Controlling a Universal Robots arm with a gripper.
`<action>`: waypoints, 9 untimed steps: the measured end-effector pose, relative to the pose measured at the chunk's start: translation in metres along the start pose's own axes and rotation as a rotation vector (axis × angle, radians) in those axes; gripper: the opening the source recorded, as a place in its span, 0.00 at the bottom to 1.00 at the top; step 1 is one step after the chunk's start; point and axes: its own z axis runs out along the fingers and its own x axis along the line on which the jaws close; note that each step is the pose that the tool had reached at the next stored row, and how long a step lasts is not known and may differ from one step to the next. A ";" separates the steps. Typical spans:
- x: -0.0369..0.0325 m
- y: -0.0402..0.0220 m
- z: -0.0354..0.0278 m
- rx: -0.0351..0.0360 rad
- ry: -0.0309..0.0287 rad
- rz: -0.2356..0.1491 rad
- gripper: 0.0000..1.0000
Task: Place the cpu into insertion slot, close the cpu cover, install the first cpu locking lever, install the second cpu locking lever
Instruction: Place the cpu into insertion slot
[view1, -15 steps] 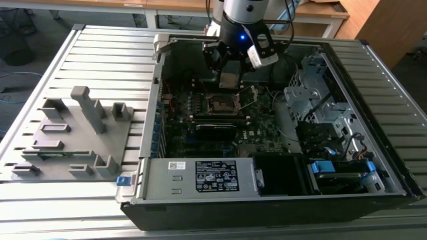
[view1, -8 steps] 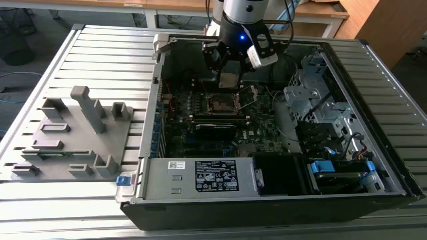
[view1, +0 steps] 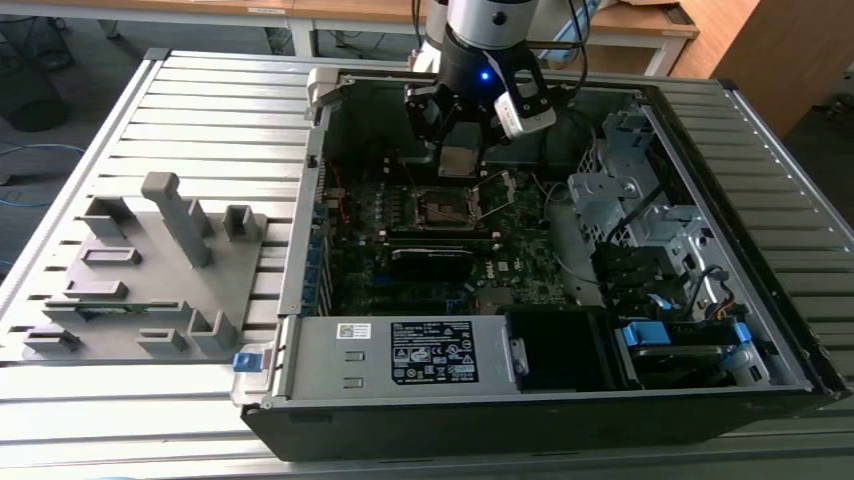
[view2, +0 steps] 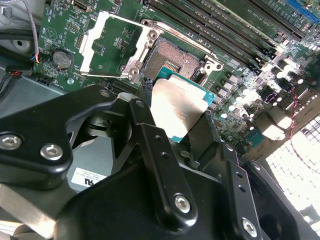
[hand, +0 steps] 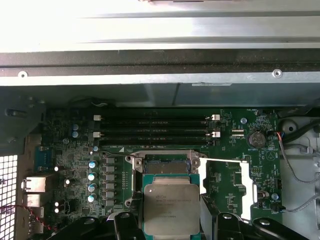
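A small square cpu (hand: 171, 207) with a dull silver top hangs just above the insertion slot (hand: 165, 162) and is not yet seated in it. In both wrist views the socket's dark contact field is bare, and the chip overlaps one edge of the socket.

The gripper (hand: 172, 222) pinches the cpu. Its two black fingers (view2: 150, 140) press in on opposite edges of the chip, with only the chip between them.

The cpu cover (hand: 247, 192), a thin silvery frame, stands open, folded away to one side of the socket. Green board shows through its cut-out centre. A thin metal rod (view2: 182, 39) runs along one socket edge. It is probably a locking lever, and it looks unfastened.

Judging from this, none of the four steps is complete. The first is under way, while the cover and both levers are left to do.

The socket sits on the motherboard (view1: 387, 285). It lies toward the edge of the open computer case (view1: 300, 260) that is beneath the arm, well apart from the edge carrying the black label plate (view1: 434, 352). Long black memory slots (hand: 155, 122) run just beside the socket, between it and the case wall.

The case lies on a slatted grey table (view1: 200, 100). A grey fixture with upright blocks (view1: 147, 270) rests near the table's edge at the exterior view's left.
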 end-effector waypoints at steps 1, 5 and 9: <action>0.0000 0.0000 0.0000 0.0000 0.0000 0.000 0.54; 0.0000 0.0000 0.0008 -0.0003 -0.0001 0.000 0.54; 0.0000 -0.0002 0.0018 -0.0001 0.0000 0.000 0.54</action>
